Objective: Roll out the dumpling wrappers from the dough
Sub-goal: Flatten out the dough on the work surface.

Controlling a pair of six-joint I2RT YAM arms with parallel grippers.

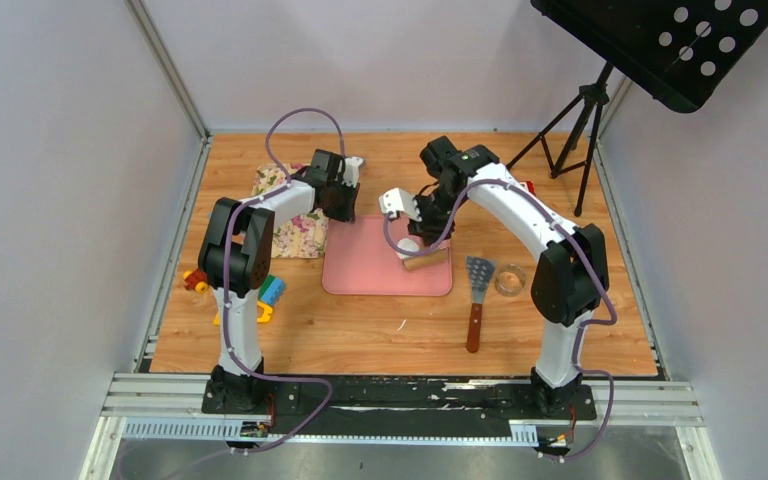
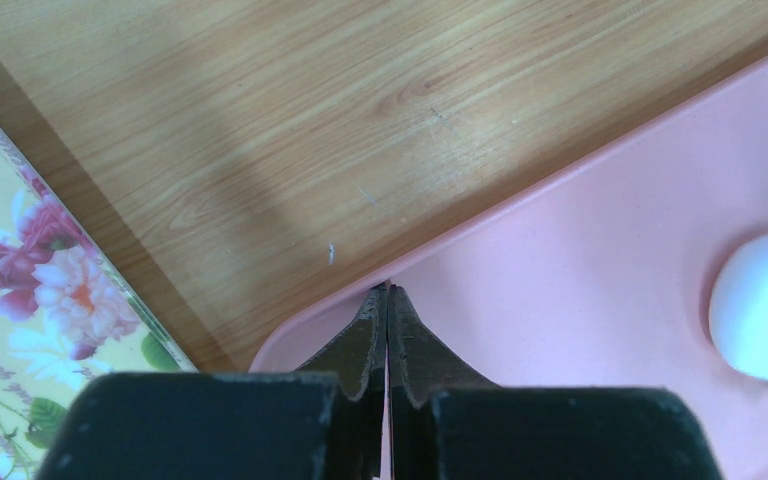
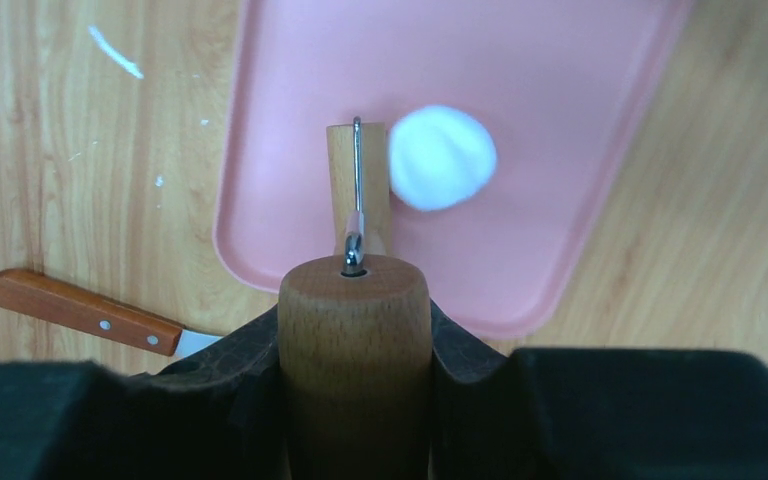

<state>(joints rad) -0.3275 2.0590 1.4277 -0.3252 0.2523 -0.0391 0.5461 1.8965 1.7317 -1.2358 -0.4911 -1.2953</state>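
Observation:
The dough [image 3: 442, 157] is a small white ball on the pink mat [image 3: 560, 90], just beyond the wooden roller [image 3: 358, 175]. My right gripper [image 3: 354, 330] is shut on the rolling pin's wooden handle [image 3: 354, 300], holding the roller against the mat beside the dough [image 1: 407, 247]. My left gripper [image 2: 388, 292] is shut, with its tips at the far left corner of the mat [image 2: 580, 250]. It holds nothing I can make out. The dough [image 2: 760, 305] lies well to its right. The dumpling wrappers are out of view.
A slotted spatula [image 1: 477, 290] with a wooden handle and a small metal ring [image 1: 509, 279] lie right of the mat. A floral cloth [image 1: 295, 215] lies to its left, coloured toy blocks [image 1: 265, 293] nearer. A tripod stand [image 1: 580, 120] is at back right.

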